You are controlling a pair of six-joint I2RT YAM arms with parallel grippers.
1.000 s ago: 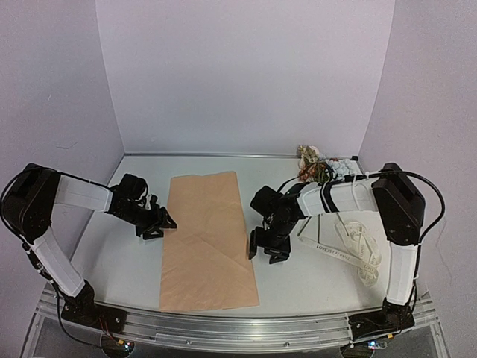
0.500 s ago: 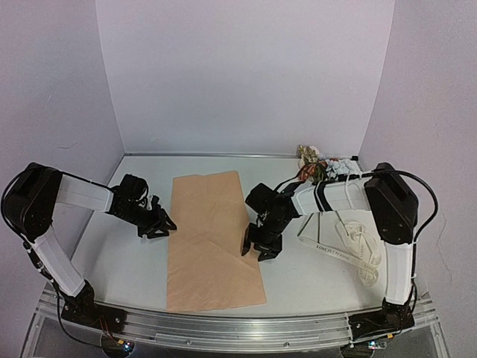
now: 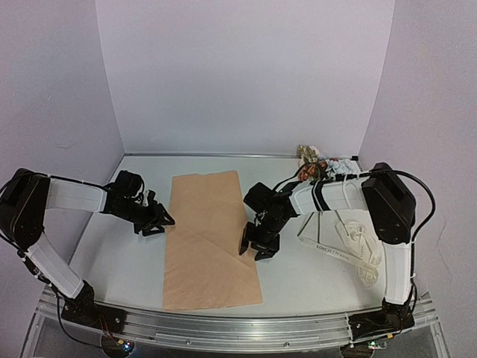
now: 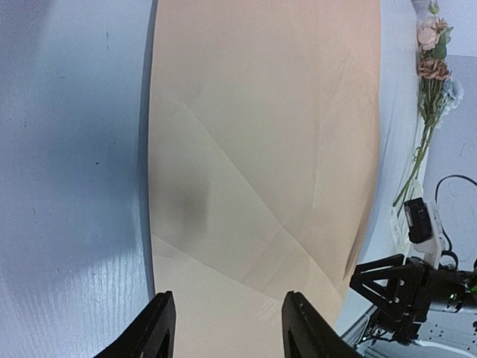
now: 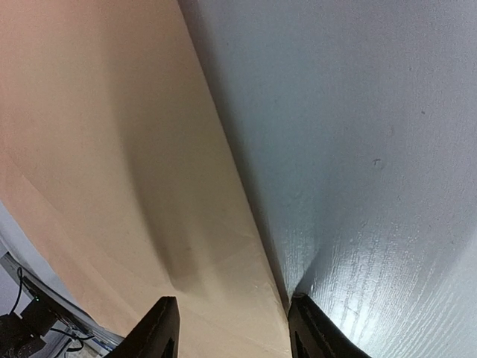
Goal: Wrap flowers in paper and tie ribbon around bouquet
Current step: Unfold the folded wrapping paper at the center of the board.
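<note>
I judge I am at the very start: the sheet is being set up, and nothing is wrapped or tied yet. The paper [image 3: 209, 239] lies flat in the middle of the overhead view, its long sides running from far to near on the worktop [image 3: 112, 261]. A few creases cross it.

My left end effector [image 3: 161, 226] sits low at the sheet's left edge, and its fingers [image 4: 158, 332] stand apart with nothing between them. In my left wrist view that edge runs just inside one finger, and the other finger is over the sheet. My right end effector [image 3: 253, 248] is at the opposite edge, also parted and clamped on nothing. In my right wrist view the paper's edge passes between the two fingers and ends close against one of them. I cannot tell whether that finger actually touches it.

The flowers [image 3: 317, 165] lie in the upper right of the overhead view, against the back wall and well away from the paper. The ribbon [image 3: 350, 250] is a loose heap at the right, under my right arm.

Next, I think the right end effector should leave the edge, reach back to the stems, close on them gently, and lay the bunch on the sheet.
</note>
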